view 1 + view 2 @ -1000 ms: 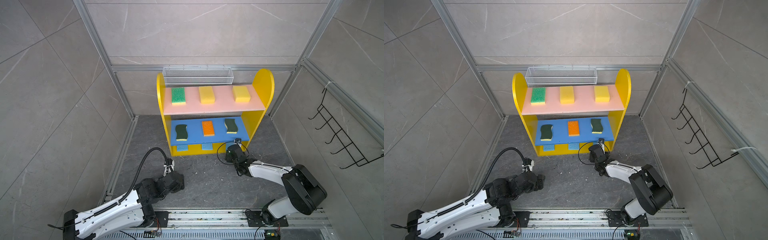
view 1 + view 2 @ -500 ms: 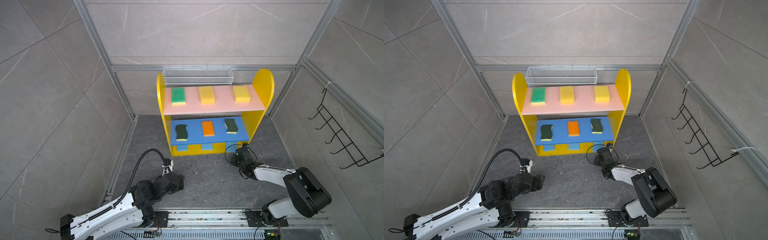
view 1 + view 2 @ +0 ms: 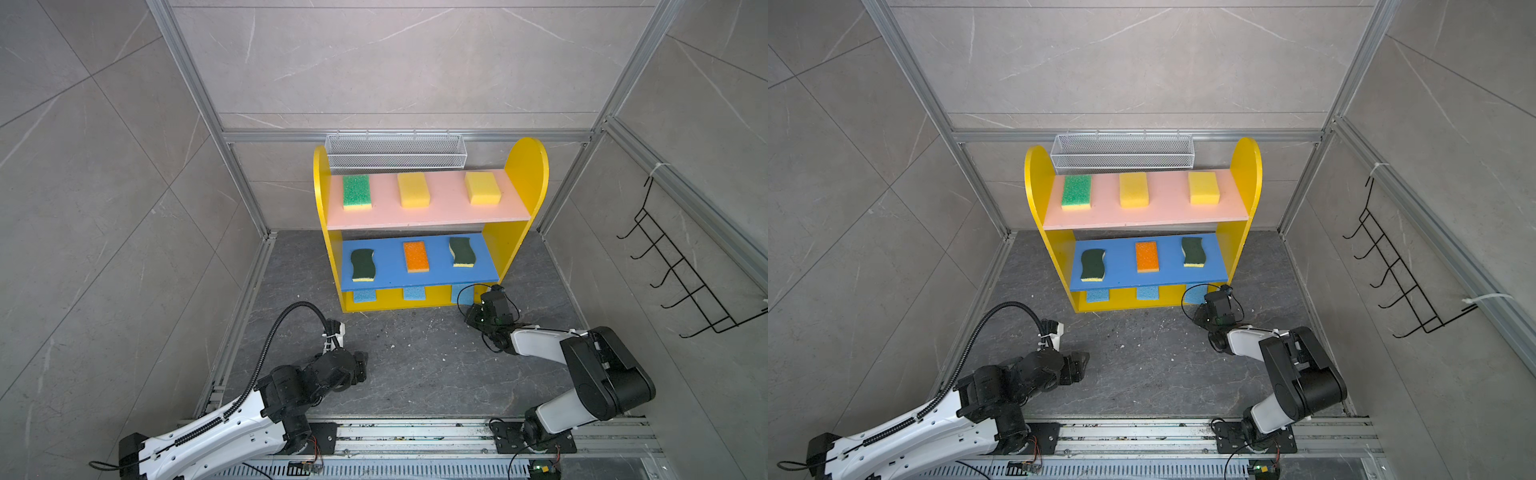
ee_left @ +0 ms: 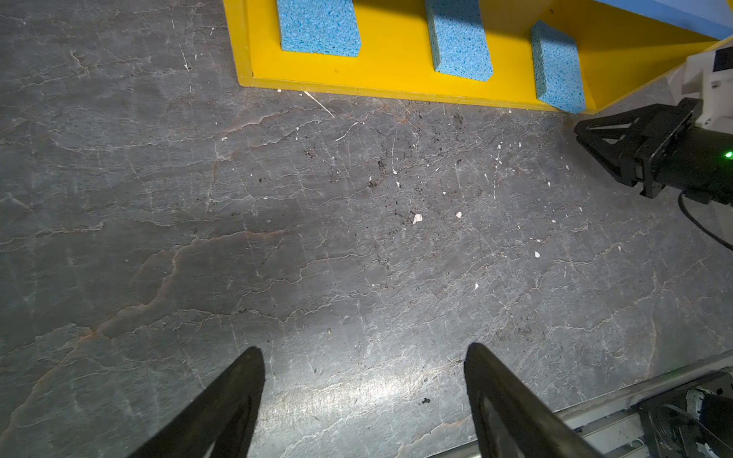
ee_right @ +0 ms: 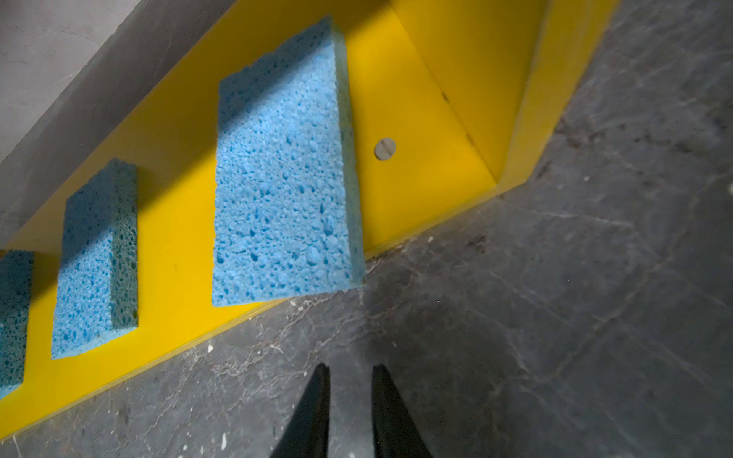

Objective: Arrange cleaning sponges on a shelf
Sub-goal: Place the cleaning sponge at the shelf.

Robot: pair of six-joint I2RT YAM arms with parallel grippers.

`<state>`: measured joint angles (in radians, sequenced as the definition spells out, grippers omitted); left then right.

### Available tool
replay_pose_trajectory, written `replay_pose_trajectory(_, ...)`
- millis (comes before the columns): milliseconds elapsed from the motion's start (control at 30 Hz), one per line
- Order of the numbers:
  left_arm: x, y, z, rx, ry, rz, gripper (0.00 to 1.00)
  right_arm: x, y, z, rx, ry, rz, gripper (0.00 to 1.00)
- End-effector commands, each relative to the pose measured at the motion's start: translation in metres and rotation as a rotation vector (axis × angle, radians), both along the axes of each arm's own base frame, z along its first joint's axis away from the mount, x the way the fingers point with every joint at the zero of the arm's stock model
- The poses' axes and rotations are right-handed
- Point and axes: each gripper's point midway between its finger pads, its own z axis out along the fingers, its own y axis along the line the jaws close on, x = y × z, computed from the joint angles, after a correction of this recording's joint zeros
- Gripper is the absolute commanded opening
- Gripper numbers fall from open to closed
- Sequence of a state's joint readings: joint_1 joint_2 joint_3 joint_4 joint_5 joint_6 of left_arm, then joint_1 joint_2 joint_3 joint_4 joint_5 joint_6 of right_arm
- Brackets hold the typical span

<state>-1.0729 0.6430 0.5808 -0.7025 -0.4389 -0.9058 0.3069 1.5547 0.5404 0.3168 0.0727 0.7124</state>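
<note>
L arm: we see it stretched low from the front rail [image 3: 415,432], with the left gripper [image 4: 363,349] over bare floor, well apart from the shelf [image 3: 528,174]. Its fingers are spread wide, nothing btwn.
R arm: elbow folded, right gripper [image 5: 350,366] low by the shelf's front corner. It's near a blue sponge but not touching. Fingers nearly pressed together, thin gap, empty.
Floor: dark grey stone [image 3: 415,365] w/ white specks & dark crumbs.
Room: grey tiled walls, metal frame posts.
Shelf spot: centre, against the back wall.
Pink board: green sponge [image 3: 356,191] & 2 yellow sponges [image 3: 412,190] [image 3: 482,188], spaced apart.
Blue board: orange sponge [image 3: 416,256] btwn 2 dark-green sponges [image 3: 363,265] [image 3: 461,251].
Base: 3 blue sponges [image 4: 319,27] [image 4: 460,39] [image 4: 557,67] in a row. The one nearest the right gripper pokes past the front edge.
Around: wire basket [image 3: 395,151] behind the shelf top, black hook rack [image 3: 681,274] on a side wall.
</note>
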Motion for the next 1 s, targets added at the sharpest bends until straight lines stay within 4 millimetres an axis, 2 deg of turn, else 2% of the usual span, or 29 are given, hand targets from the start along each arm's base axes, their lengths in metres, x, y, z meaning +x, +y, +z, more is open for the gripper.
replay_pose_trajectory(0, 0.005, 0.001, 0.005, 0.012, -0.041, -0.003, 0.82, 0.015, 0.002, 0.006, 0.023, -0.033, -0.017, 0.23)
replay_pose_trajectory(367, 0.009, 0.004, 0.004, 0.034, -0.056, 0.021, 0.81, 0.037, -0.006, 0.011, 0.047, -0.090, -0.079, 0.22)
replay_pose_trajectory(767, 0.013, 0.007, 0.005, 0.053, -0.074, 0.043, 0.81, 0.048, -0.017, 0.003, 0.030, -0.094, -0.127, 0.22)
replay_pose_trajectory(967, 0.015, 0.005, 0.004, 0.060, -0.075, 0.044, 0.81, 0.048, -0.019, 0.018, 0.033, -0.136, -0.131, 0.21)
